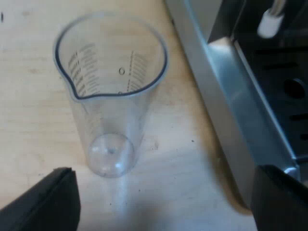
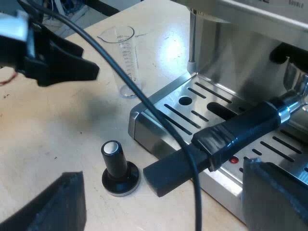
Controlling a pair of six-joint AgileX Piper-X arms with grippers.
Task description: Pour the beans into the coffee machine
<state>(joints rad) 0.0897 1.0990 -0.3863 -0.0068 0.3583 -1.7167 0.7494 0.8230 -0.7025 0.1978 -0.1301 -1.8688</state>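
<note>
The measuring glass (image 1: pixel 113 96) is stood upright on the table (image 1: pixel 29 120), just beside the espresso machine (image 1: pixel 231 106), and no beans can be seen in it. The left gripper (image 1: pixel 163 207) is held wide open above the glass, probably having just let go of it. The right gripper (image 2: pixel 161 211) is likewise spread wide, with nothing held, at the machine's front near the tamper (image 2: pixel 118 168), likely to be out of the way.

one coffee machine (image 2: pixel 250 62), with one measuring glass (image 1: pixel 110 96) standing just beside its base, one black-knobbed tamper (image 2: pixel 118 168) near its base corner, and one dark-handled holder (image 2: pixel 240 130) locked into its front.
</note>
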